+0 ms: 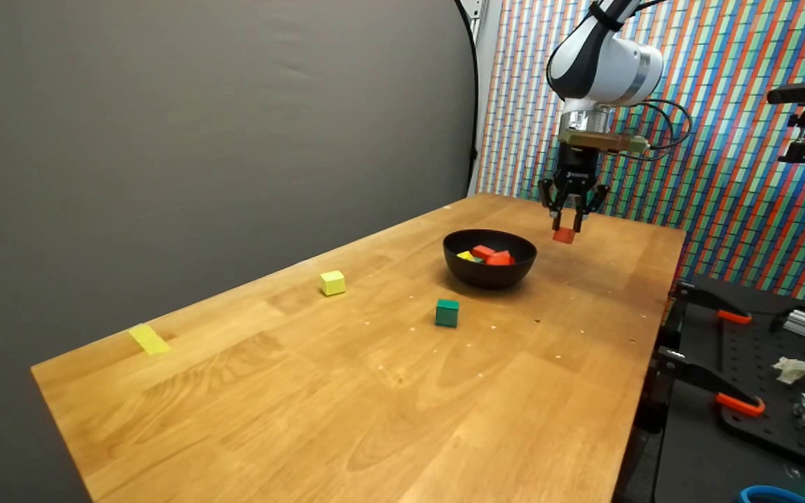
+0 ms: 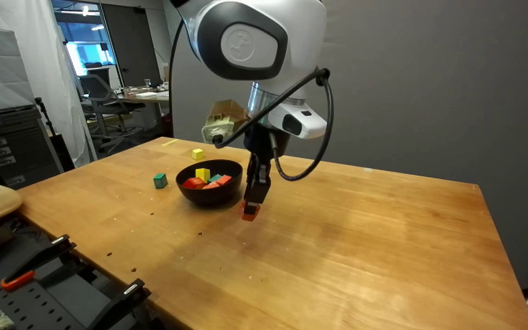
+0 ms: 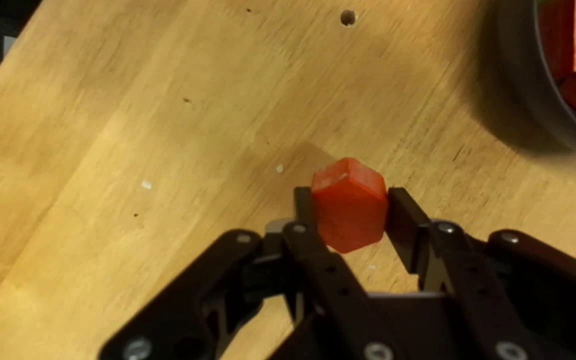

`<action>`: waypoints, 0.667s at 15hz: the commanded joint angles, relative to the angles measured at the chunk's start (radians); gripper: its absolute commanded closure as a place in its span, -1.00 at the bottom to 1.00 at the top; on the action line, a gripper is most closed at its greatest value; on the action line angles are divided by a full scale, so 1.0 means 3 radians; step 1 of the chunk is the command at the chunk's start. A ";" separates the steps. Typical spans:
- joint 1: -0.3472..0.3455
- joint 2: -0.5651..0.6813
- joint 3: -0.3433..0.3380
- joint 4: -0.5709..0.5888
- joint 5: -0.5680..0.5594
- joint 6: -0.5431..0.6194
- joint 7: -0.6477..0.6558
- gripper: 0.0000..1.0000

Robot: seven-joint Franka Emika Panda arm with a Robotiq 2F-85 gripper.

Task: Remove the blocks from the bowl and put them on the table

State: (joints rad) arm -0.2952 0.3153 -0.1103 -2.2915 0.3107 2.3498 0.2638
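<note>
Near the gripper (image 3: 352,205), which clasps a red block (image 3: 349,220) above the table (image 1: 346,391), the black bowl (image 2: 211,197) contains red, yellow and green blocks (image 2: 203,174), some partly hidden, their count unclear, and is cut off in the wrist view, while a green block (image 1: 446,314) and a yellow block (image 1: 332,283) lie farther off.

The bowl (image 3: 524,85) is cut off at two o'clock in the wrist view; in an exterior view, red blocks (image 2: 194,183) inside it are partly hidden.
</note>
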 commanded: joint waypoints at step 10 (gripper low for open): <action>0.0962 -0.0327 -0.0428 -0.0008 -0.1378 0.0346 0.1510 -1.00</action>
State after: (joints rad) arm -0.0406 0.3137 -0.2230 -2.2679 -0.0447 2.4231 0.6683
